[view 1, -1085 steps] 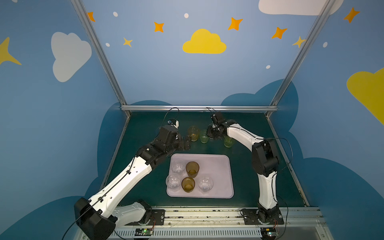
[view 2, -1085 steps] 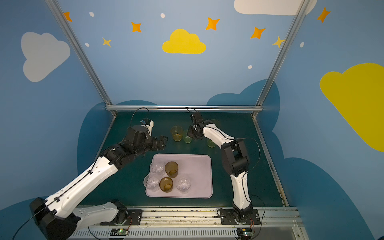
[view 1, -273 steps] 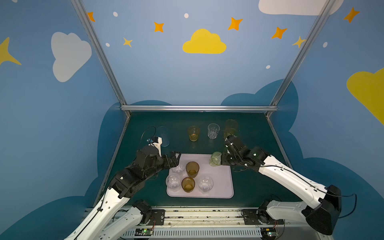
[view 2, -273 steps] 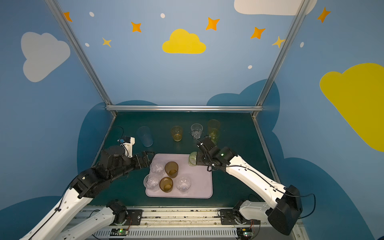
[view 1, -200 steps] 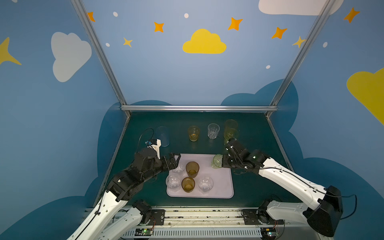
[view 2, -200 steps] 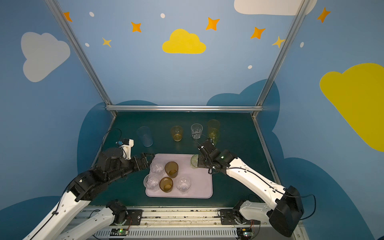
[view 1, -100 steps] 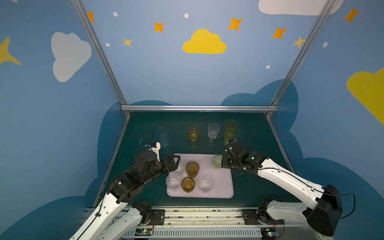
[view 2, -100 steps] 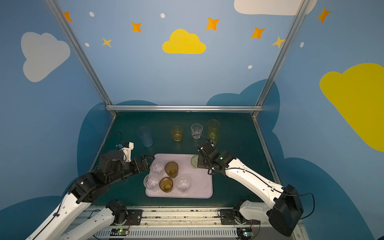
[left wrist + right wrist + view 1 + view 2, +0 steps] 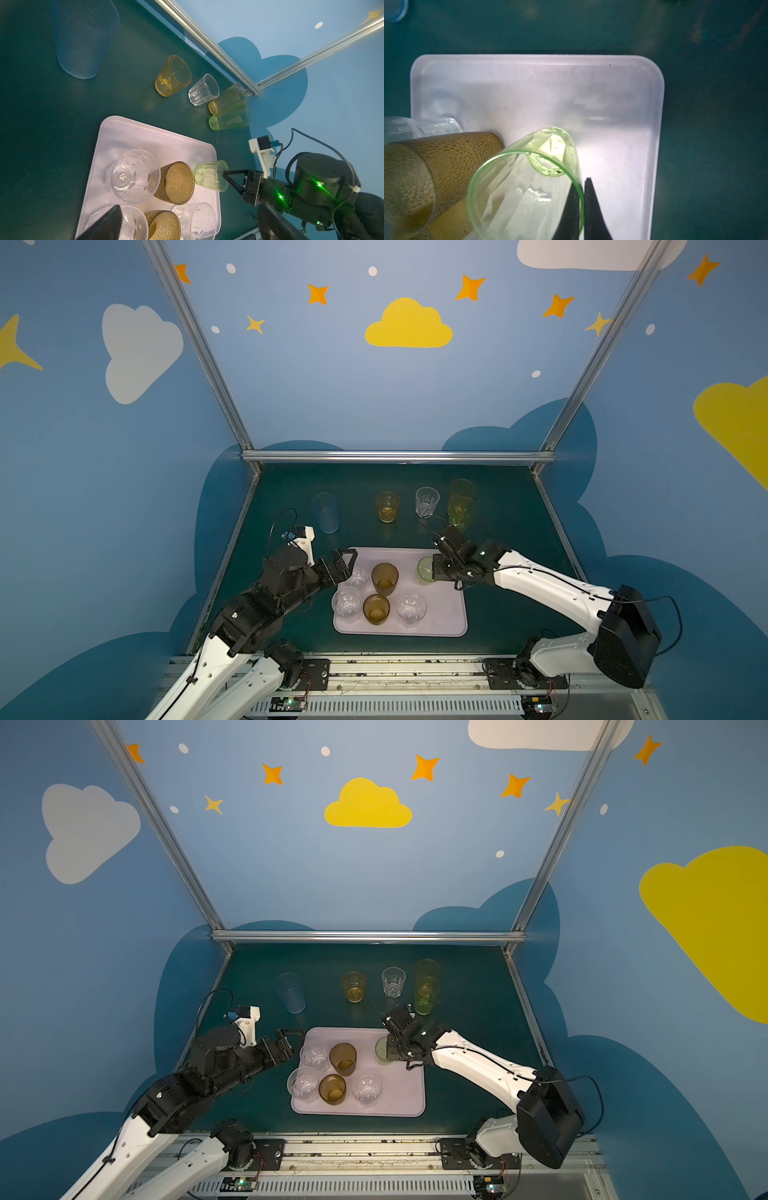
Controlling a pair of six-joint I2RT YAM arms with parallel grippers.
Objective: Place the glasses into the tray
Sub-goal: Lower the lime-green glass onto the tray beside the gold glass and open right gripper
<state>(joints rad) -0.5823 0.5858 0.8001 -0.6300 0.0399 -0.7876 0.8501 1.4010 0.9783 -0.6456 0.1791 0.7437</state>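
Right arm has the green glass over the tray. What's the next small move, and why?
Probably ease the green glass down before releasing: the right gripper pinches its rim over bare tray beside a brown glass, and whether its base is seated is unclear.

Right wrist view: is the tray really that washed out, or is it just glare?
Right wrist view: bright glare whitens the middle of the tray, and the green glass up close looks hazy. Left wrist view: it looks evenly lit, lilac and sharp.

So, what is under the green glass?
The pink tray lies under the green glass, which the right hand pinches by its rim. Whether its base touches the tray cannot be seen.
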